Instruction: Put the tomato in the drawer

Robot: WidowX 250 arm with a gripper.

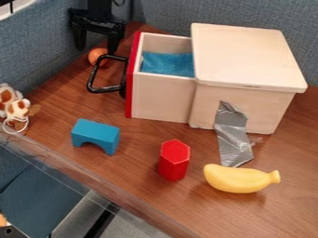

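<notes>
1. And there hung the gripper [97,48], upper left, jaws spread, released!
2. Below it, the tomato [97,56] sat on the surface [140,139], right by the black handle [92,79]!
3. The drawer [160,98] stood open, blue lining [168,64] showing!

Open-topped drawer [160,97], handle [106,89] near tomato [96,53]

I count two blocks: one blue arch [95,133] and one red six-sided block [175,160]. Of toy food I count two pieces, one tomato [97,56] and one banana [240,179]. I make it one wooden box [245,56], one drawer [160,98], one black handle [92,80], one blue cloth [168,64] and one strip of tape [233,137]. Spotted plush toys [16,109]: at least one, though I can't tell if they are two. One bench [124,174], and one pincer [97,49], mine.
</notes>
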